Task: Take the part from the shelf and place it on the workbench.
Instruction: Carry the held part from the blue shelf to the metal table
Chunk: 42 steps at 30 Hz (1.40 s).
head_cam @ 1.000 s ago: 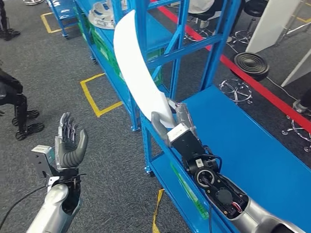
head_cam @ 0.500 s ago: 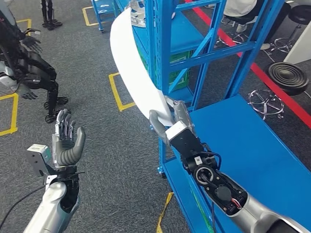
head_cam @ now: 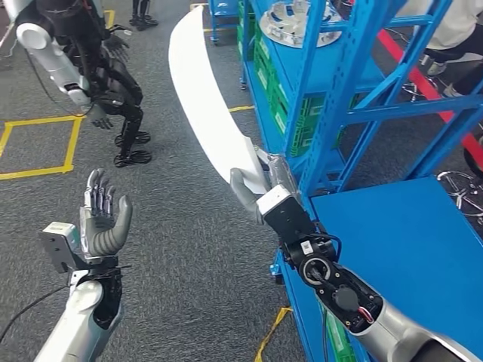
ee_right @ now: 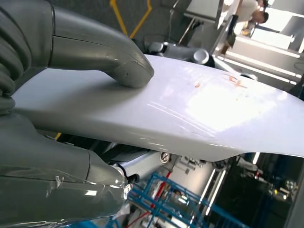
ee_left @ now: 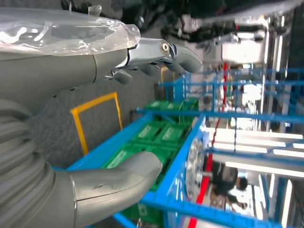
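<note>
- Far left of the head view: another robot (head_cam: 85,68), dark-bodied with a silver arm, stands on the grey carpet beside yellow floor tape (head_cam: 40,147).
- The left hand (head_cam: 103,219) is raised over the carpet, palm towards the head camera. Its fingers are spread and upright, the thumb out to one side, and it holds nothing. In the left wrist view the same hand (ee_left: 71,118) shows fingers and thumb well apart with only open air between them.
- The part (head_cam: 207,105), a long, curved white panel, rises from the right hand up and to the left over the carpet. It lies left of the shelf's uprights, and no surface bears it.
- The right hand (head_cam: 265,188) grips the part by its lower end, at the far left corner of the shelf's flat top. In the right wrist view the thumb (ee_right: 118,59) presses on the part's (ee_right: 201,114) broad white face while the fingers close under it.
- The shelf (head_cam: 330,83), a blue frame, carries green crates (head_cam: 279,98) low down and a round metal piece (head_cam: 293,19) on an upper level.
- The flat blue top on the right is part of the shelf, with the right arm reaching over its near left edge.
</note>
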Motion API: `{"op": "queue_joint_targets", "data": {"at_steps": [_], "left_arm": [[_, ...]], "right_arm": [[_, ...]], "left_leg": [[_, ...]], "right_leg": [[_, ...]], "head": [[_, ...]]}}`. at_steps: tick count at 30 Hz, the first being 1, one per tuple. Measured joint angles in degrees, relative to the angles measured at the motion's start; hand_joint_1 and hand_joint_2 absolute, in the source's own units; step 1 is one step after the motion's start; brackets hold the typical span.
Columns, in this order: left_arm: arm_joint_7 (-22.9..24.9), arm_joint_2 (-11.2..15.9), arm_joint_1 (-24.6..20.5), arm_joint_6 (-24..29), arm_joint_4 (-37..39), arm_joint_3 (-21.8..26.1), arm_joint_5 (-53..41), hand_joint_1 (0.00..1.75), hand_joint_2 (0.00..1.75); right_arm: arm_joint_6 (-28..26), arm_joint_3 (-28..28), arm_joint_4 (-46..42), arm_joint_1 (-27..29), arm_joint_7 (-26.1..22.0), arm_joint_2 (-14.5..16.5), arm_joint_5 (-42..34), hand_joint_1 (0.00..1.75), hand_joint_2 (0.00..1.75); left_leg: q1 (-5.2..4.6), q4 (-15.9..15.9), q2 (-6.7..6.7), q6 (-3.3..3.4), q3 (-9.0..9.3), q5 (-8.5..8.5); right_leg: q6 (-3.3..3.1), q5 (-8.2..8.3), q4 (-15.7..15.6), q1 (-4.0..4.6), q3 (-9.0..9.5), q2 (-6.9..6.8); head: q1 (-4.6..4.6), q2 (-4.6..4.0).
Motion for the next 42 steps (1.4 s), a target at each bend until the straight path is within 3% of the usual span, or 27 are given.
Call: {"op": "queue_joint_targets", "data": {"at_steps": [1, 2, 3, 4, 6, 8, 10, 11, 13, 14, 15, 17, 18, 19, 21, 23, 24, 26, 28, 30, 32, 33, 35, 36, 38, 40, 42], "left_arm": [[0.06, -0.03, 0.13, 0.46, -0.01, -0.01, -0.10, 0.00, 1.75], [0.15, -0.02, 0.27, 0.94, -0.02, -0.01, -0.18, 0.00, 1.75], [0.28, 0.01, 0.40, 1.34, -0.04, -0.01, -0.22, 0.00, 1.75], [0.43, 0.04, 0.49, 1.68, -0.10, -0.01, -0.23, 0.00, 1.75], [0.61, 0.08, 0.56, 2.07, -0.27, -0.01, -0.22, 0.00, 1.75], [0.74, 0.13, 0.66, 2.23, -0.44, -0.03, -0.21, 0.00, 1.75], [0.86, 0.25, 0.96, 2.27, -0.55, -0.06, -0.20, 0.00, 1.75], [0.87, 0.32, 1.09, 2.28, -0.60, -0.06, -0.20, 0.00, 1.75], [0.83, 0.47, 1.00, 2.28, -0.69, -0.07, -0.18, 0.00, 1.75], [0.76, 0.49, 0.90, 2.25, -0.70, -0.09, -0.16, 0.00, 1.75], [0.69, 0.51, 0.85, 2.19, -0.70, -0.13, -0.12, 0.00, 1.75], [0.52, 0.52, 1.04, 1.97, -0.69, -0.22, -0.05, 0.00, 1.75], [0.44, 0.55, 1.12, 1.85, -0.68, -0.26, -0.01, 0.00, 1.75], [0.34, 0.58, 1.13, 1.73, -0.68, -0.27, 0.01, 0.00, 1.75], [0.16, 0.65, 0.95, 1.57, -0.68, -0.27, 0.03, 0.00, 1.75], [0.02, 0.65, 0.73, 1.44, -0.67, -0.28, 0.04, 0.00, 1.75], [-0.05, 0.66, 0.67, 1.40, -0.65, -0.29, 0.04, 0.00, 1.75], [-0.24, 0.67, 0.67, 1.37, -0.63, -0.30, 0.03, 0.00, 1.75], [-0.49, 0.68, 0.53, 1.39, -0.63, -0.29, 0.00, 0.00, 1.75], [-0.62, 0.58, 0.44, 1.40, -0.60, -0.31, -0.04, 0.00, 1.75], [-0.63, 0.44, 0.56, 1.38, -0.53, -0.35, -0.05, 0.00, 1.75], [-0.63, 0.42, 0.62, 1.37, -0.49, -0.36, -0.05, 0.00, 1.75], [-0.63, 0.41, 0.64, 1.37, -0.46, -0.36, -0.05, 0.00, 1.75], [-0.63, 0.41, 0.64, 1.37, -0.46, -0.36, -0.05, 0.00, 1.75], [-0.64, 0.40, 0.56, 1.42, -0.45, -0.38, -0.04, 0.00, 1.75], [-0.67, 0.39, 0.51, 1.53, -0.42, -0.44, -0.01, 0.00, 1.75], [-0.67, 0.44, 0.62, 1.67, -0.39, -0.49, 0.03, 0.00, 1.75]], "right_arm": [[-0.01, 0.01, 0.11, 0.07, 0.03, -0.04, -0.04, 1.75, 1.75], [-0.01, 0.02, 0.24, 0.13, 0.03, -0.08, -0.07, 1.75, 1.75], [-0.01, 0.01, 0.32, 0.15, 0.03, -0.11, -0.08, 1.75, 1.75], [-0.01, -0.03, 0.37, 0.14, 0.04, -0.17, -0.10, 1.75, 1.75], [-0.01, -0.19, 0.38, 0.04, 0.07, -0.31, -0.10, 1.75, 1.75], [-0.01, -0.31, 0.39, -0.05, 0.15, -0.40, -0.08, 1.75, 1.75], [-0.07, -0.34, 0.40, -0.06, 0.29, -0.42, -0.03, 1.75, 1.75], [-0.15, -0.36, 0.40, -0.07, 0.36, -0.43, -0.01, 1.75, 1.75], [-0.36, -0.40, 0.40, -0.12, 0.40, -0.44, 0.01, 1.75, 1.75], [-0.44, -0.44, 0.43, -0.08, 0.39, -0.44, 0.00, 1.75, 1.75], [-0.49, -0.46, 0.50, 0.01, 0.34, -0.45, -0.01, 1.75, 1.75], [-0.58, -0.50, 0.73, 0.24, 0.21, -0.46, -0.02, 1.75, 1.75], [-0.63, -0.52, 0.82, 0.31, 0.13, -0.46, -0.02, 1.75, 1.75], [-0.68, -0.56, 0.87, 0.36, 0.07, -0.46, -0.02, 1.75, 1.75], [-0.73, -0.67, 0.88, 0.36, 0.01, -0.46, -0.02, 1.75, 1.75], [-0.77, -0.79, 0.88, 0.33, -0.01, -0.46, -0.02, 1.75, 1.75], [-0.80, -0.84, 0.88, 0.34, -0.02, -0.46, -0.02, 1.75, 1.75], [-0.84, -0.89, 0.88, 0.35, -0.04, -0.46, -0.02, 1.75, 1.75], [-0.87, -0.99, 0.87, 0.35, -0.11, -0.48, -0.02, 1.75, 1.75], [-0.94, -1.16, 0.93, 0.52, -0.15, -0.50, -0.02, 1.75, 1.75], [-0.98, -1.26, 1.12, 0.95, -0.15, -0.52, -0.02, 1.75, 1.75], [-1.00, -1.26, 1.21, 1.14, -0.15, -0.52, -0.02, 1.75, 1.75], [-1.02, -1.28, 1.31, 1.28, -0.15, -0.52, -0.02, 1.75, 1.75], [-1.03, -1.36, 1.32, 1.26, -0.15, -0.53, -0.03, 1.75, 1.75], [-1.05, -1.52, 1.36, 1.22, -0.23, -0.55, -0.06, 1.75, 1.75], [-1.01, -1.59, 1.47, 1.17, -0.37, -0.57, -0.10, 1.75, 1.75], [-0.88, -1.60, 1.61, 1.09, -0.49, -0.56, -0.14, 1.75, 1.75]], "left_leg": [[-0.05, 0.01, -0.83, 0.04, 0.04, -0.03], [-0.09, 0.03, -1.72, 0.06, 0.09, -0.05], [-0.13, 0.06, -2.62, 0.06, 0.17, -0.07], [-0.13, 0.10, -3.55, 0.02, 0.28, -0.12], [-0.15, 0.29, -5.21, -0.22, 0.36, -0.24], [0.00, 0.46, -6.61, -0.78, 0.00, -0.15], [0.21, 0.36, -7.81, -1.52, -0.45, 0.14], [0.13, 0.58, -7.21, -1.85, -0.66, -0.04], [-0.16, 3.95, -3.89, -2.45, -2.36, -2.07], [-0.14, 7.47, -1.85, -2.70, -4.13, -3.83], [-0.03, 11.63, -0.74, -2.95, -6.30, -5.61], [0.26, 17.32, -0.07, -3.32, -9.48, -7.10], [0.36, 17.02, 0.12, -3.42, -9.45, -6.32], [0.42, 14.47, 0.45, -3.46, -8.20, -4.69], [0.26, 5.78, 3.11, -3.24, -3.54, -1.11], [-0.12, 0.64, 5.03, -2.51, -0.81, 0.31], [-0.31, 0.26, 4.87, -2.10, -0.69, 0.16], [-0.26, 0.23, 3.23, -1.30, -0.58, 0.16], [-0.01, 0.03, 1.88, -0.54, -0.16, 0.16], [0.03, -0.01, 0.51, -0.04, 0.07, 0.08], [-0.10, 0.01, -1.13, 0.12, 0.12, 0.04], [-0.16, 0.03, -2.02, 0.13, 0.15, 0.02], [-0.21, 0.12, -3.67, 0.12, 0.24, -0.02], [-0.21, 0.21, -4.52, 0.04, 0.29, -0.09], [-0.16, 0.43, -5.95, -0.29, 0.03, -0.17], [0.17, 0.66, -7.08, -0.87, -0.59, -0.06], [0.45, 0.73, -8.03, -1.53, -0.96, 0.04]], "right_leg": [[0.06, -0.98, 3.67, 0.01, -2.03, 0.24], [0.07, -0.94, 5.58, 0.02, -3.31, 0.32], [-0.01, 0.33, 5.01, 0.01, -3.43, 0.39], [-0.19, 2.62, 2.01, 0.00, -2.39, 0.71], [-0.69, 7.06, -6.41, -0.17, 1.07, 3.15], [-1.01, 8.31, -11.41, -0.20, 3.50, 5.12], [-1.24, 7.97, -12.34, -0.16, 4.25, 4.33], [-1.49, 8.12, -12.61, -0.25, 4.46, 3.60], [-2.08, 8.41, -13.29, -0.44, 4.93, 2.00], [-2.27, 8.45, -13.43, -0.32, 5.03, 1.19], [-2.39, 8.41, -13.46, -0.23, 5.03, 0.38], [-2.42, 8.27, -13.46, -0.16, 5.02, -1.30], [-2.38, 8.18, -13.45, -0.17, 5.05, -2.10], [-2.29, 8.07, -13.45, -0.19, 5.14, -2.85], [-1.90, 7.73, -13.44, 0.00, 5.50, -4.13], [-1.33, 7.29, -13.39, 0.44, 5.85, -5.22], [-1.05, 7.11, -13.39, 0.58, 5.99, -5.74], [-0.40, 6.53, -13.25, 0.40, 6.26, -6.47], [0.10, 4.56, -10.58, 0.01, 5.34, -4.23], [0.25, 0.92, -2.78, -0.07, 1.66, -0.84], [0.22, -1.38, 4.95, 0.01, -2.62, 0.21], [0.10, -0.95, 5.99, 0.03, -3.57, 0.30], [-0.32, 2.46, 2.06, 0.03, -2.58, 0.49], [-0.62, 5.00, -2.43, 0.03, -0.93, 1.12], [-1.07, 7.86, -9.48, -0.15, 2.07, 3.74], [-1.20, 8.24, -11.89, -0.12, 3.37, 5.32], [-1.41, 8.37, -12.23, -0.04, 3.75, 4.31]], "head": [[0.31, 0.00], [0.48, 0.00], [0.60, 0.00], [0.75, 0.00], [1.12, 0.00], [1.26, 0.00], [1.29, 0.00], [1.28, 0.00], [0.60, 0.00], [0.16, 0.00], [-0.29, 0.00], [-0.82, 0.00], [-1.06, 0.00], [-1.27, 0.00], [-1.60, 0.00], [-1.53, 0.00], [-1.35, 0.00], [-0.98, 0.00], [-0.65, 0.00], [0.03, 0.00], [0.57, 0.00], [0.70, 0.00], [0.97, 0.00], [1.22, 0.00], [1.40, 0.00], [1.39, 0.00], [1.46, 0.00]]}}
